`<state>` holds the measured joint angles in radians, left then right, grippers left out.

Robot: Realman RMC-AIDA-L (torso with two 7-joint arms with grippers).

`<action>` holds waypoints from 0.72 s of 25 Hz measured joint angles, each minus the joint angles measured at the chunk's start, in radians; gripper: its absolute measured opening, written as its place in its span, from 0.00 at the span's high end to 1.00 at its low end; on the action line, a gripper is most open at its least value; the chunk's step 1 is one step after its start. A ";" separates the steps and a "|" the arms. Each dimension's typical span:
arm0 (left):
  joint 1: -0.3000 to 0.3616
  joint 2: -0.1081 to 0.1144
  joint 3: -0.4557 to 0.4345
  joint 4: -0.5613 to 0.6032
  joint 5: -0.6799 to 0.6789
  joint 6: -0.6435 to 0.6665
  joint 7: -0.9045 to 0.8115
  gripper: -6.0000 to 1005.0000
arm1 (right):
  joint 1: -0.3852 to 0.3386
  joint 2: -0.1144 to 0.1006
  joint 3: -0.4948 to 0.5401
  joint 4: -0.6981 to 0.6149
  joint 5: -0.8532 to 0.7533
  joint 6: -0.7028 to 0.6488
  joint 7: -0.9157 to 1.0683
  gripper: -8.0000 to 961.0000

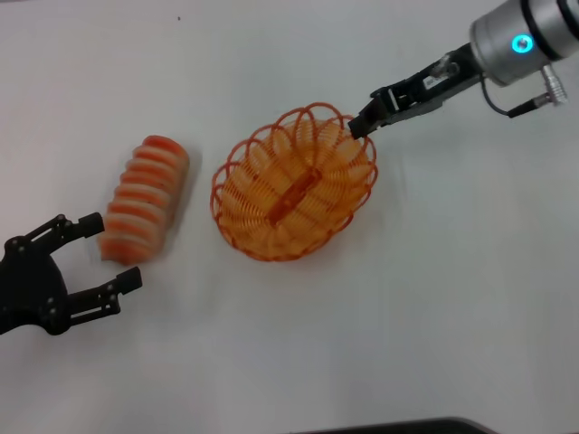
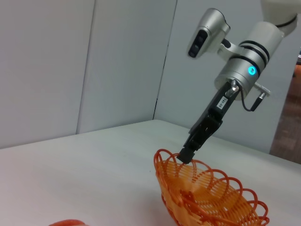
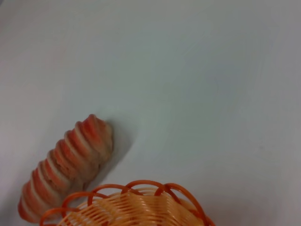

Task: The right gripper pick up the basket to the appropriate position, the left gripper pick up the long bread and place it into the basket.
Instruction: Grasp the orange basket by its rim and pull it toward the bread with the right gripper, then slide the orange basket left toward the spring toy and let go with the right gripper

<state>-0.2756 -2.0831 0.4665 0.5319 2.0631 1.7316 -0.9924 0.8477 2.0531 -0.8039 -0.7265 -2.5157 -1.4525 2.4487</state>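
On the white table, the long bread lies lengthwise near-to-far before the wide-open left end effector.

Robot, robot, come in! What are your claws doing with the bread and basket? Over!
Right gripper shut on basket rim. Left gripper open beside long bread, not touching. Bread on table, outside basket. Nothing between them.

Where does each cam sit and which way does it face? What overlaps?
Head: above, looking down at white table; both arms show, open left gripper beside ridged cream-and-orange long bread.
Left wrist: low, facing across the table at right gripper on orange wire basket rim; own fingers unseen.
Right wrist: over the basket rim, facing the bread; no arm shows.
Shared: basket and bread in all three.
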 joint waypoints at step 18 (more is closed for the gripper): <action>-0.016 -0.005 -0.006 0.006 -0.002 -0.013 0.025 0.08 | -0.188 -0.014 0.205 0.010 0.063 -0.026 0.273 0.95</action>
<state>-0.2912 -2.0877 0.4600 0.5384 2.0615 1.7190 -0.9679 0.6593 2.0388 -0.5989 -0.7166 -2.4529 -1.4785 2.7214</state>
